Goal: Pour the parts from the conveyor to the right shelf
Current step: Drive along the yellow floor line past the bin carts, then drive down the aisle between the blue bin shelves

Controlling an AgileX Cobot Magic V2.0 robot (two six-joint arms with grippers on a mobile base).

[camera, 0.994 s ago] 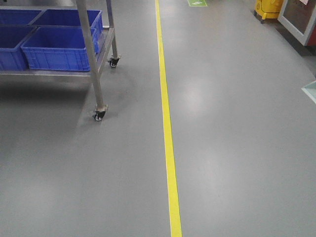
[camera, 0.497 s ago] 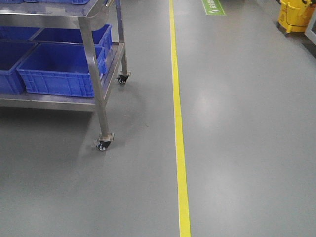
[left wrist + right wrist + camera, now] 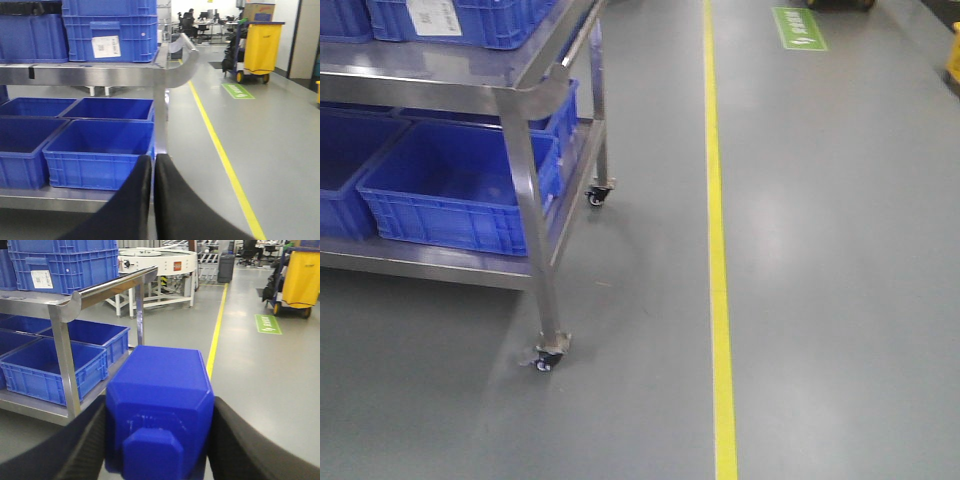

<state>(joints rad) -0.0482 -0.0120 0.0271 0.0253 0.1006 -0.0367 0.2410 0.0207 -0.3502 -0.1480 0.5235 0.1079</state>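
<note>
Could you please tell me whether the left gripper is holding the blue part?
No, the left gripper is shut on nothing, while the blue part sits clamped in the right gripper.

left gripper [image 3: 152,159] fingers [image 3: 170,200] pressed together | right shelf [image 3: 125,75] ahead | blue bins [image 3: 100,150] on tiers

The left gripper [image 3: 152,160] had smooth matte-black fingers [image 3: 172,200] tapering to narrow tips; the right gripper [image 3: 159,405] showed broad, dark, curved fingers [image 3: 245,445].
</note>
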